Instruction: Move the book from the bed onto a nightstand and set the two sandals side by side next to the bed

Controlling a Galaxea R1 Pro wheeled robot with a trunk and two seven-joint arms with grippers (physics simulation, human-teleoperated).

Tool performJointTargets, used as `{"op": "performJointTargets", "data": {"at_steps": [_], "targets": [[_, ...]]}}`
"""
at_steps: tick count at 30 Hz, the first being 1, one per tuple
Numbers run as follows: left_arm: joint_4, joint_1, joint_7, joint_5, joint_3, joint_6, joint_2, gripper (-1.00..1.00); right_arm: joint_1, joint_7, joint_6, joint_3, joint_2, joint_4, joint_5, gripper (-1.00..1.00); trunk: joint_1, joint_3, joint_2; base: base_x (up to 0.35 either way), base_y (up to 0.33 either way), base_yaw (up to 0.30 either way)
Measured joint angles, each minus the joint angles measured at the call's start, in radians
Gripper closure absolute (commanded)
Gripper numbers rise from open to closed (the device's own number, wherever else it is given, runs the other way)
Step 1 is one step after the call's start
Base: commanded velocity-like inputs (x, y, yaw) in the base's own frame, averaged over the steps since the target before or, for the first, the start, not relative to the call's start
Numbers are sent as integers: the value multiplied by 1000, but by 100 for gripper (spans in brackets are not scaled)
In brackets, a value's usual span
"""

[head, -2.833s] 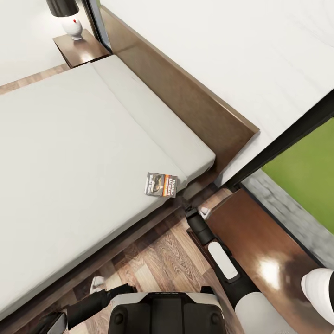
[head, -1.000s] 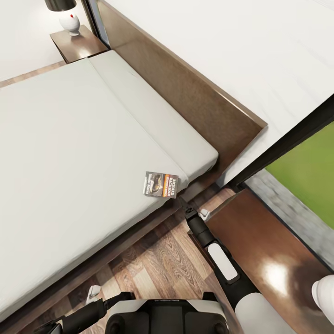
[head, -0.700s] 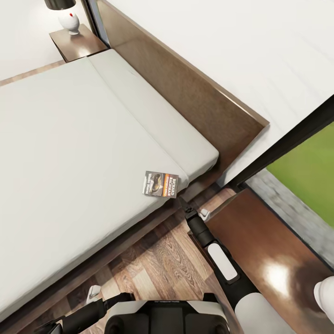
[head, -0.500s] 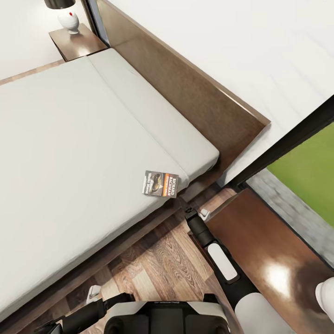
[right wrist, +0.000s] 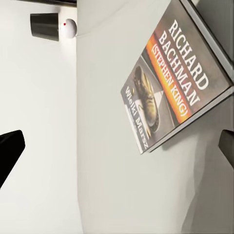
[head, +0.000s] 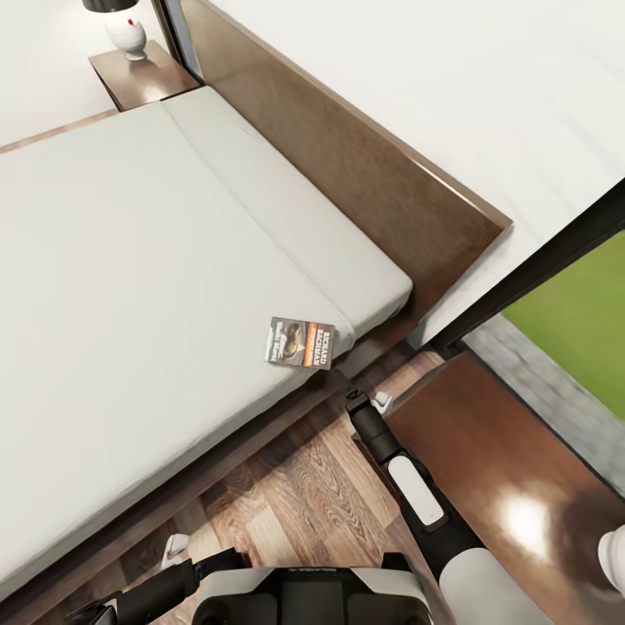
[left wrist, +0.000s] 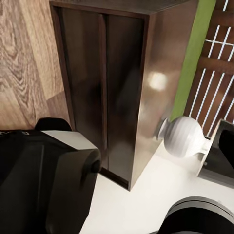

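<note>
Dark with an orange band, the book point(head: 300, 343) lay flat on the grey mattress of the bed point(head: 130, 286), near the corner next to the headboard point(head: 365, 174) and close to the mattress edge. The right gripper point(head: 343, 379) was just beside the book, over the bed frame, and in the right wrist view its two fingertips point(right wrist: 9, 146) stood wide apart with nothing between them. The book point(right wrist: 173, 83) looked thin, light and rather stiff, so I think it was best taken by the edge nearest the gripper, because the soft mattress gives little room under it. The near nightstand point(head: 503, 486) stood beside the right arm, its shiny top mostly bare with a white lamp base at one end. The other nightstand point(head: 143, 78) carried a lamp point(head: 126, 30). The left gripper's state I could not tell.
</note>
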Motion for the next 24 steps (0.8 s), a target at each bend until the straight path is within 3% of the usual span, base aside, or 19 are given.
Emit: {"op": "performJointTargets", "data": {"at_steps": [5,11,24], "targets": [[0,0,0,0,0,0,0,-100,0,0,0,1,0,0,0,-100,19,-16,-35,0,0,0],[0,0,0,0,0,0,0,-100,0,0,-3,38,0,0,0,-100,42,-34,-77,0,0,0],[0,0,0,0,0,0,0,-100,0,0,-2,42,0,-1,0,-100,92,-75,-168,0,0,0]]}}
